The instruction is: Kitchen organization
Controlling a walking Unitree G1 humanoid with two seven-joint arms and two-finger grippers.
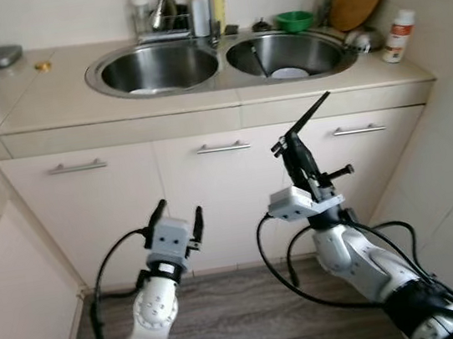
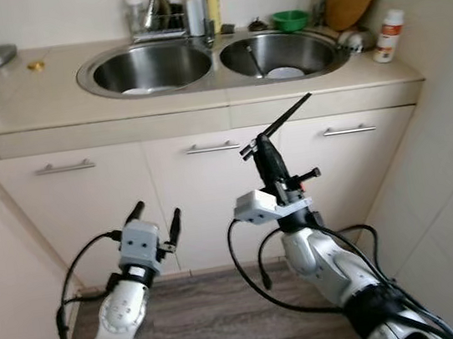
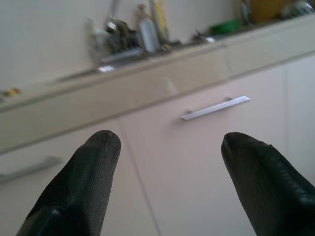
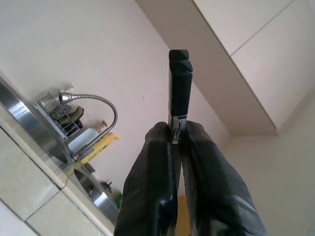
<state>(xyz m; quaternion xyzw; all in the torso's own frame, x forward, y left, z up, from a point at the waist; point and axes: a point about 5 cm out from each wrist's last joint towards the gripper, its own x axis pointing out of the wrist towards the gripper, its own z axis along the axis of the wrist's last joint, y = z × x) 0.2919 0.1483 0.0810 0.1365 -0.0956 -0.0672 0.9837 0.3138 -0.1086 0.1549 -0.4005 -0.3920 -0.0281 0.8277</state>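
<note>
Centre of the frame: the right gripper pinches a black utensil by its lower end, its long axis slanting up and right toward the bench. The double sink lies above and beyond it, nearer this arm. Lower left, the left gripper is spread, holding nothing. The right wrist view shows the fingers pressed on the utensil's metal neck

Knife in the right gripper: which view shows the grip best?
Right wrist view: both fingers pinch the knife near its black handle. Eye views show the right gripper raised before the cabinets, knife pointing up, grip small.
</note>
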